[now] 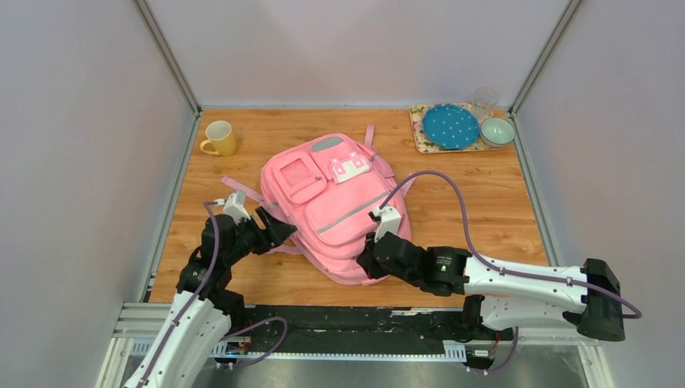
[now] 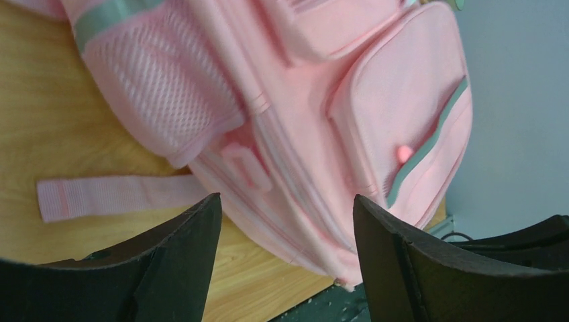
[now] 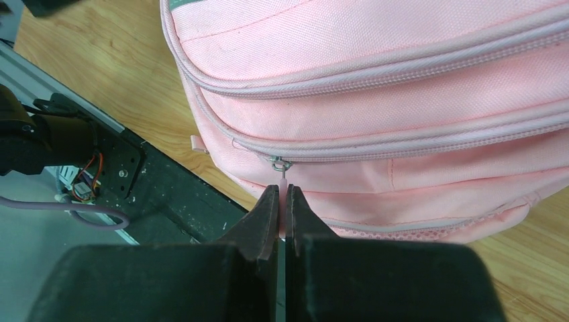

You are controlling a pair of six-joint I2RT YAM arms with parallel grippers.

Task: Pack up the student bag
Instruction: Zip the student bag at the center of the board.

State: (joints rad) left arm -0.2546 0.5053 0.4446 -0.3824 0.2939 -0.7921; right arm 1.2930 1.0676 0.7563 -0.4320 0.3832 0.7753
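My left arm is folded sharply at the elbow, forearm angled forward and inward; the left gripper (image 2: 286, 204) has its jaws spread wide, nothing between them; my right arm lies low, stretched leftward across my front, wrist roughly level; the right gripper (image 3: 282, 196) has its jaws pinched together on a thin zip pull (image 3: 285, 178).

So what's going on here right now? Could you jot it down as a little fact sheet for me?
Bag: pink student bag lying flat in the middle, front up
Left end effector: open, by the bag's mesh side pocket, holding nothing
Right end effector: shut on a zip pull at the bag's near edge
Far left: yellow mug
Far right: tray, dotted plate, bowl, glass
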